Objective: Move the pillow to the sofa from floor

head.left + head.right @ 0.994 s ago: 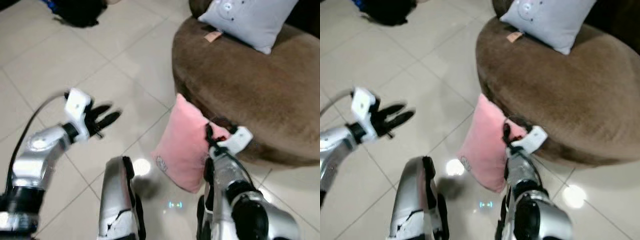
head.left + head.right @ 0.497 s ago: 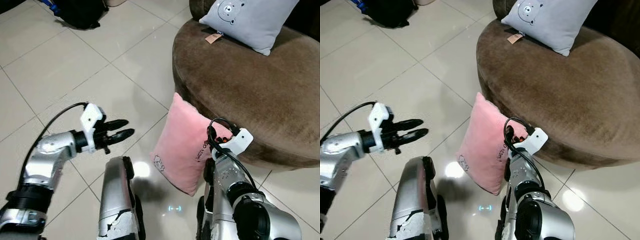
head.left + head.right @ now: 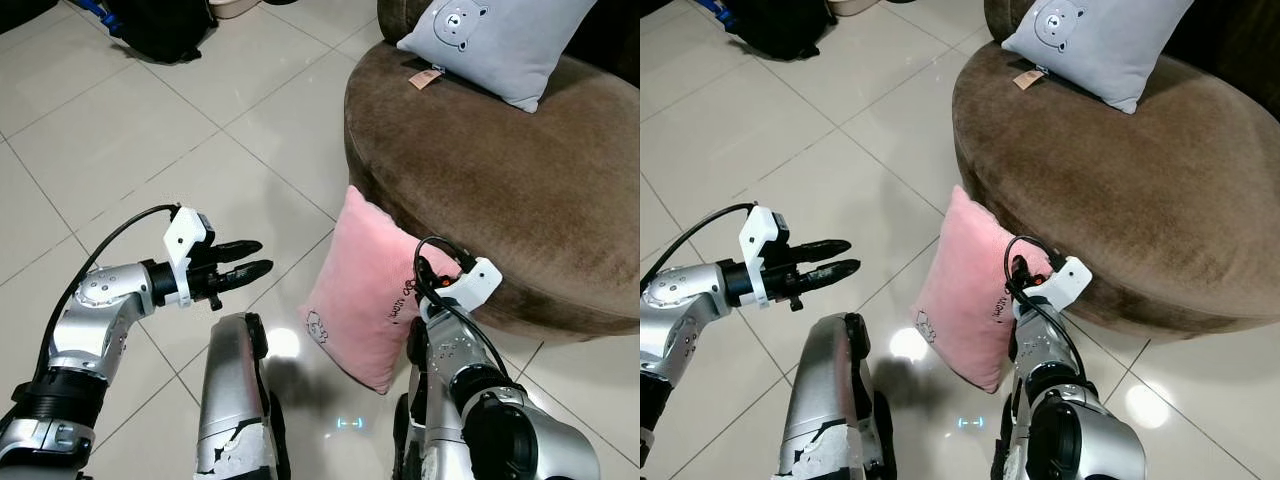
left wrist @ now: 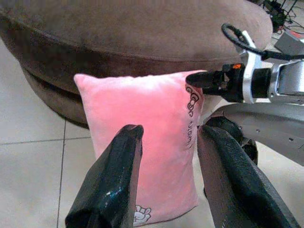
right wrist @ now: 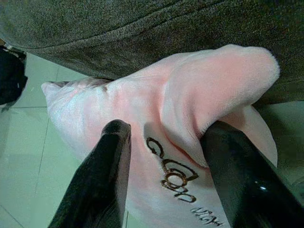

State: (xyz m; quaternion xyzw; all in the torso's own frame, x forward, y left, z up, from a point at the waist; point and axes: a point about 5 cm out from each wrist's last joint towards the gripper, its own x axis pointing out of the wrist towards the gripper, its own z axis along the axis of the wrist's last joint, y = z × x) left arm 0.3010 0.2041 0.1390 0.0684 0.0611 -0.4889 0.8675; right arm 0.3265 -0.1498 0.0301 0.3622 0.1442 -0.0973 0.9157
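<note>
Left eye view: a pink pillow (image 3: 365,300) stands on edge on the tiled floor (image 3: 150,130), leaning against the curved front edge of the brown sofa (image 3: 500,190). A grey pillow (image 3: 500,45) with a bear face lies near the sofa's back edge. The left end effector (image 3: 240,262) is held out over the floor, well apart from the pink pillow, its two black fingers spread a little and pointing at it. The right arm reaches to the pillow's upper corner by the sofa.

Right eye view: the same scene; a black bag (image 3: 775,25) lies on the floor at the far left.

Left wrist view: between the two parted fingers (image 4: 114,175) the pink pillow shows upright against the sofa's base, dark lettering down its side, and the right end effector (image 4: 202,80) touches its top corner.

Right wrist view: the right end effector is spread open, one finger (image 5: 102,175) on the pillow's face and the other under the folded corner, which bulges between them against the sofa's edge.
</note>
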